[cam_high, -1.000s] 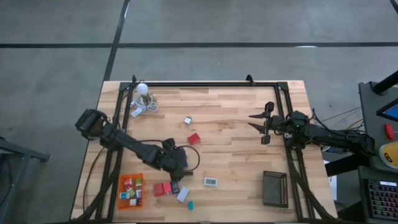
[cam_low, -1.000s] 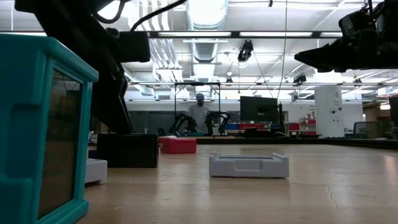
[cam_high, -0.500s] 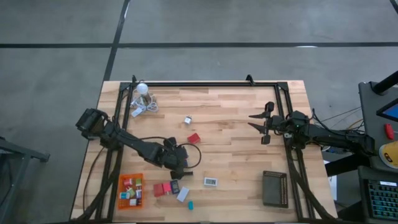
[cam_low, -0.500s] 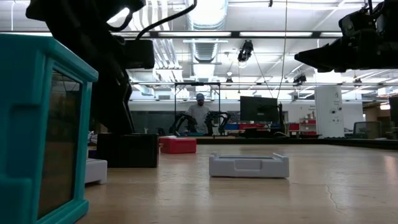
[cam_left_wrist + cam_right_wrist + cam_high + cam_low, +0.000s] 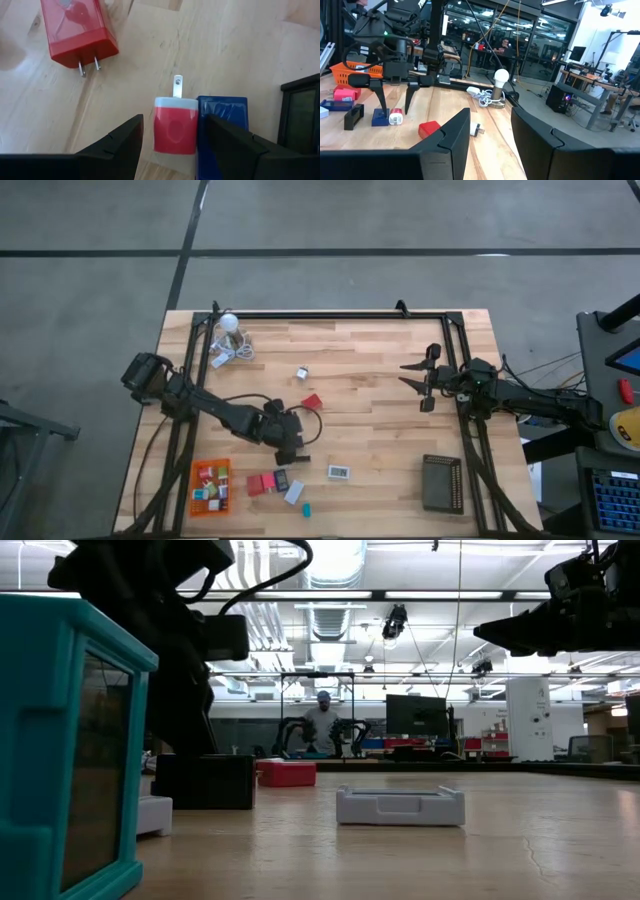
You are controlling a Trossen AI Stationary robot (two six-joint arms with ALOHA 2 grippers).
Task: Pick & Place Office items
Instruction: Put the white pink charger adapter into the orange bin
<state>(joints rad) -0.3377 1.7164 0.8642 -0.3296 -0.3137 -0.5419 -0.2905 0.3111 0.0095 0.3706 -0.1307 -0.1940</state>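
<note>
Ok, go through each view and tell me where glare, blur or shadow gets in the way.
High view: even light, no glare, but the office items by the orange tray are too small to identify. Low view: the teal piece fills the near left, soft-edged; ceiling lights glare and the arms go to silhouette. Left wrist view: sharp on the red plug, with a soft shadow beside it. Right wrist view: background glass reflects.

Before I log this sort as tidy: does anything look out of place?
Mostly loose pieces. By the orange tray, several lie outside it; the red charger lies on its side, prongs out. The open left claw hovers over a red-and-white plug.
</note>
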